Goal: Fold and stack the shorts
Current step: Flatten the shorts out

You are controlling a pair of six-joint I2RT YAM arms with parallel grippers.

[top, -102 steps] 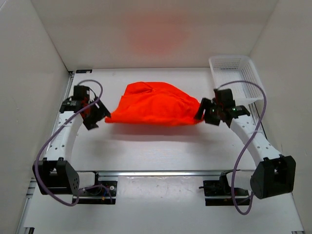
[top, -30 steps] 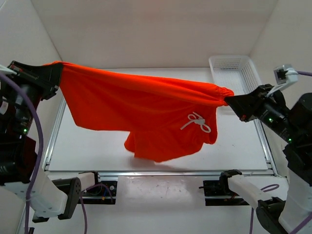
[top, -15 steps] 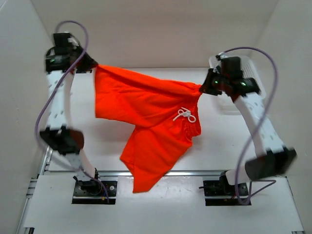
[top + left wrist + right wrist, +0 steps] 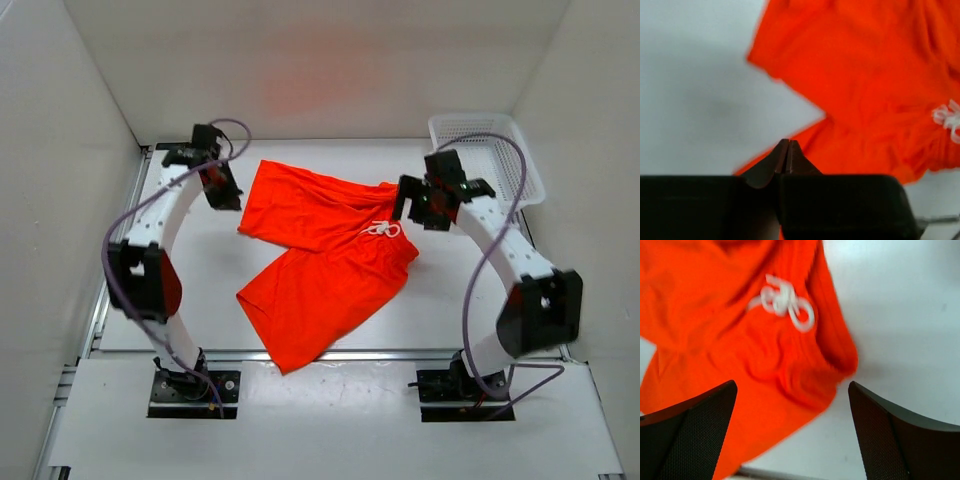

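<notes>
Two tools, neither gripping: left tool [image 4: 228, 196] pinched together beside the far leg hem, right tool [image 4: 406, 205] gaping at the waistband end. Orange shorts [image 4: 325, 265] flat on the counter [image 4: 200, 290] between them.

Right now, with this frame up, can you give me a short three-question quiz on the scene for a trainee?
1. True or false: the shorts hang in the air, clear of the table.
2. Where does the white basket stand? A) at the far right corner of the table B) at the near left corner C) under the shorts
3. Fill in: the right tool has its jaws ____, holding nothing.
Key: 1 false, they lie spread on the table; 2 A; 3 open.
</notes>
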